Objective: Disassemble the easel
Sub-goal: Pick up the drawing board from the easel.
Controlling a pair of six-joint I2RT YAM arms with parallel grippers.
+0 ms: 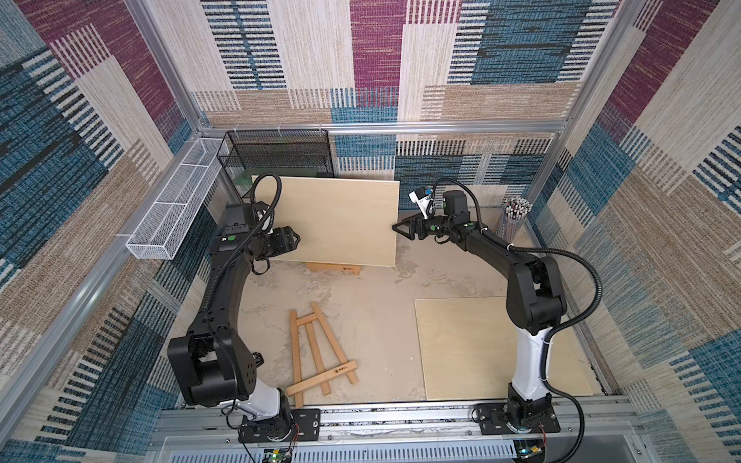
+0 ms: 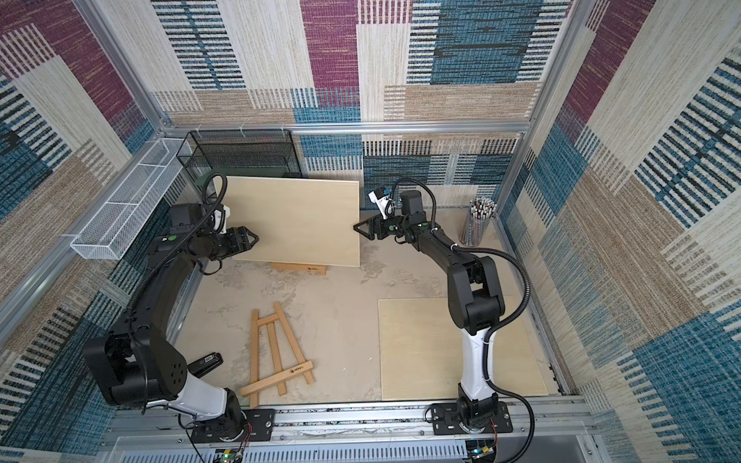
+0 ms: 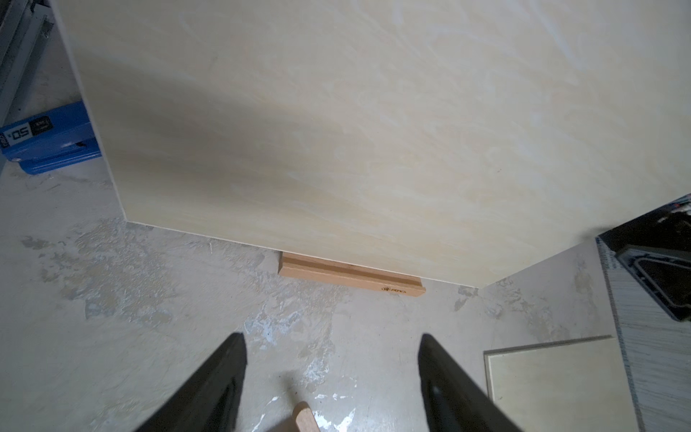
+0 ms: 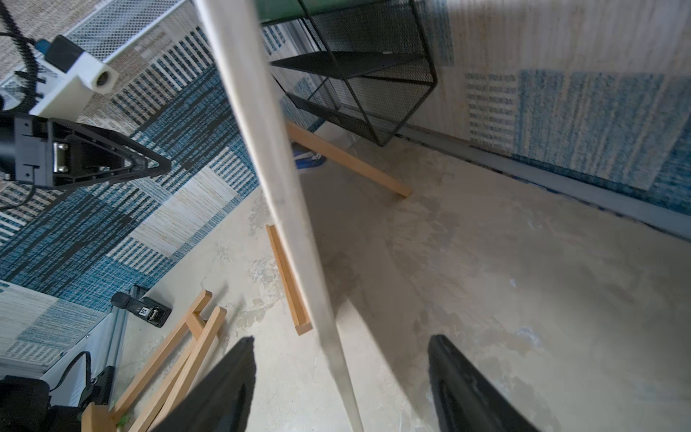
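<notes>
A wooden easel stands at the back, its ledge (image 1: 333, 268) (image 3: 351, 275) carrying a large pale board (image 1: 333, 220) (image 2: 296, 220) that leans upright on it. My left gripper (image 1: 297, 240) (image 3: 332, 355) hovers open in front of the board's left part, nothing between its fingers. My right gripper (image 1: 395, 227) (image 4: 342, 340) is open at the board's right edge. That edge (image 4: 276, 168) runs between the jaws, with a gap on each side. The easel's rear leg (image 4: 347, 161) props it from behind. Another easel (image 1: 316, 352) (image 2: 276, 352) lies flat near the front.
A second pale board (image 1: 473, 348) lies flat at the front right under my right arm. A black mesh rack (image 1: 276, 154) and a white mesh basket (image 1: 172, 208) stand at the back left, a cup of pencils (image 1: 515, 218) at the back right. A blue stapler (image 3: 48, 138) sits behind the board.
</notes>
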